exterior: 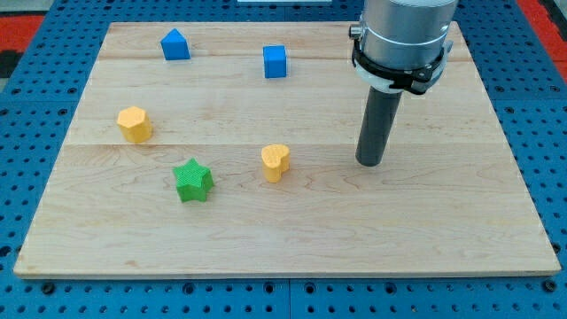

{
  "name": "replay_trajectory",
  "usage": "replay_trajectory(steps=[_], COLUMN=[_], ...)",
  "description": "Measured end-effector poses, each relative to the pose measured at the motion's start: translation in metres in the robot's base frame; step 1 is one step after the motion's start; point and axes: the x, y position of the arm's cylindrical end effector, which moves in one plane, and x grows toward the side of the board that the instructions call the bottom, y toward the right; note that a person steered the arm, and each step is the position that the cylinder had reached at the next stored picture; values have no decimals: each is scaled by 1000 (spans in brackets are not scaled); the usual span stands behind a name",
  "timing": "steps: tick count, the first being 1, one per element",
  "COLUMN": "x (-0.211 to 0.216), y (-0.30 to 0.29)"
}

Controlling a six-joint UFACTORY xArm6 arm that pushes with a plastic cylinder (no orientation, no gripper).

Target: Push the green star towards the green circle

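The green star (193, 180) lies on the wooden board (283, 239) at the lower left of centre. No green circle shows in the view. My tip (370, 163) rests on the board right of centre, well to the right of the green star, with the yellow heart (275, 162) between them. The tip touches no block.
A yellow hexagon (135, 124) sits at the left, above and left of the star. A blue pentagon-like block (175, 44) and a blue cube (275, 61) sit near the view's top. The arm's grey body (403, 35) hangs over the upper right. A blue pegboard (27, 133) surrounds the board.
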Motion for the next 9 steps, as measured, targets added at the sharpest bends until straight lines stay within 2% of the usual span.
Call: replay_trajectory(steps=[1, 2, 3, 4, 5, 6, 7, 8, 9], x=[34, 88, 100, 72, 30, 39, 84, 84, 70], y=[-15, -56, -122, -184, -180, -175, -174, -237, -236])
